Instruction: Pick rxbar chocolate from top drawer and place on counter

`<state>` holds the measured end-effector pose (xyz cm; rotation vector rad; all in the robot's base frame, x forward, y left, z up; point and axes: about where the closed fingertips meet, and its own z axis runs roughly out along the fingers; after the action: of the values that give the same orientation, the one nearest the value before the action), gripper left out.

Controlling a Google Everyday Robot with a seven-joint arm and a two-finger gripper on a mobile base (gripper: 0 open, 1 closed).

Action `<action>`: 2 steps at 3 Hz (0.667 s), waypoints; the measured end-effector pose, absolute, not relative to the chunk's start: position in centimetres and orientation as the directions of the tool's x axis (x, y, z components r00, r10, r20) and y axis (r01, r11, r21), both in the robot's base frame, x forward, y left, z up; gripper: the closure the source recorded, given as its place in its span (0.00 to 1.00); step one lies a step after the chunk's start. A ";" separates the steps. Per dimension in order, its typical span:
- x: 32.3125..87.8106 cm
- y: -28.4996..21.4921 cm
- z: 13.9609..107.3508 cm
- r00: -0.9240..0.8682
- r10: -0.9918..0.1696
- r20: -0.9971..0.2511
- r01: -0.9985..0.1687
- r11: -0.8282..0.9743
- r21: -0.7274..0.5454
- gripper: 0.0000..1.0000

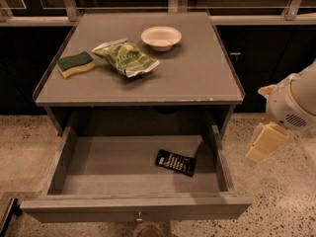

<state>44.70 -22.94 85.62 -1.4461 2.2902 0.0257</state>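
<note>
Item: chocolate bar (176, 162), black wrapper, white print facing up, lying flat on the floor of the open drawer (133, 206), in the half nearer the hand and apart from every wall. Hand (264, 143): pale, hanging outside the drawer over the speckled floor, just beyond the drawer's near side wall and below the level of the table (187, 73); it is fully open, and it carries nothing that shows. Bearing: the bar lies across that side wall from the hand, toward picture-left and a little lower in the view, so the side wall stands between the two. Long axis: nearly parallel to the drawer front, slightly skewed, the end closer to the hand turned a touch toward the front. Judgement: the reach calls for coming in over the wall and down, with the hand set across the bar's short width. Also on the table, well away from the hand: sponge (75, 63), green chip bag (126, 58), white bowl (161, 37).
</note>
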 end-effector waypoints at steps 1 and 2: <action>45.0 -21.4 80.7 -0.450 -0.784 -0.428 -0.837 0.537 -0.105 0.00; 46.0 -17.8 75.8 -0.487 -0.721 -0.492 -0.816 0.576 -0.037 0.00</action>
<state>46.03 -17.77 75.80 -1.2324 2.3501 0.2776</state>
